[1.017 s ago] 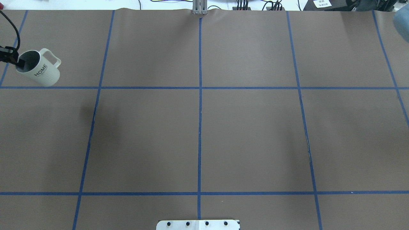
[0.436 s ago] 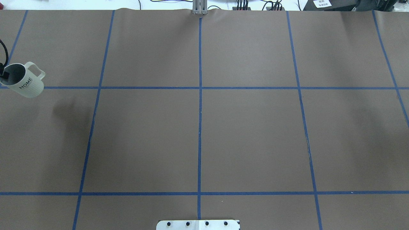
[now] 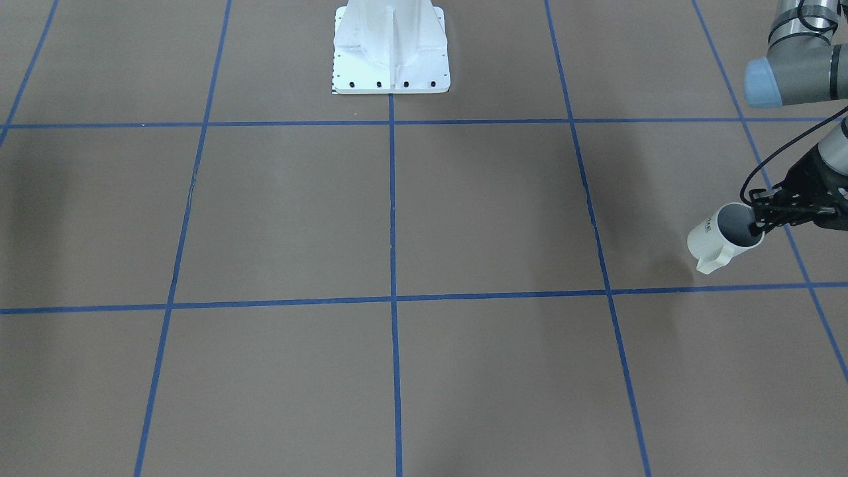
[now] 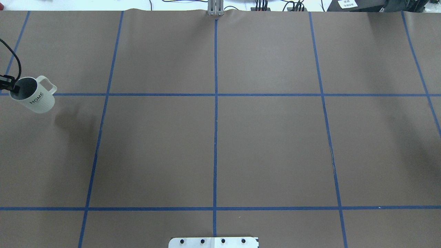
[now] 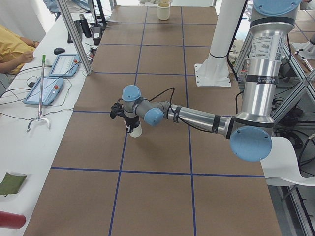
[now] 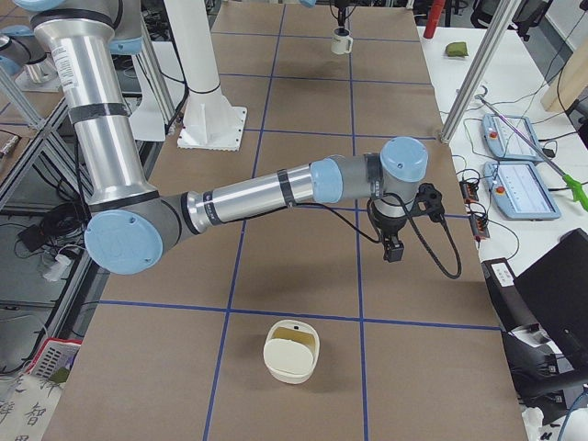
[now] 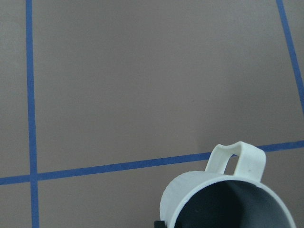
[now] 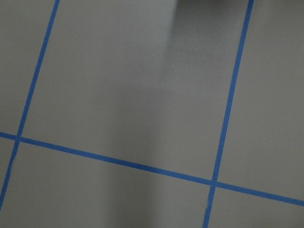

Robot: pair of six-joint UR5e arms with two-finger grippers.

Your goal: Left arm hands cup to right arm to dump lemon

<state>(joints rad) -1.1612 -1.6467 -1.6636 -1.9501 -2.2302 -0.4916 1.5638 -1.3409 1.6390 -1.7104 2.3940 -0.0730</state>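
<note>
Left hand (image 3: 757, 224) pinches the cup (image 3: 719, 240) by the rim. Likely stiff, slick, breakable. Handle side looks free for the right hand (image 6: 393, 254), whose opening I can't tell.

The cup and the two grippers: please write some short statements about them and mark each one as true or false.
1. The left gripper pinches the cup at its rim. True.
2. The cup stands upright on the table. False: it hangs tilted above the table, and its shadow lies apart from it.
3. The handle points toward the left gripper. False: it is on the side of the cup away from that gripper.
4. The cup's side shows the black lettering "HOME". True.
5. The right gripper grips the cup's handle. False: it hangs over bare table, far from the cup.
</note>
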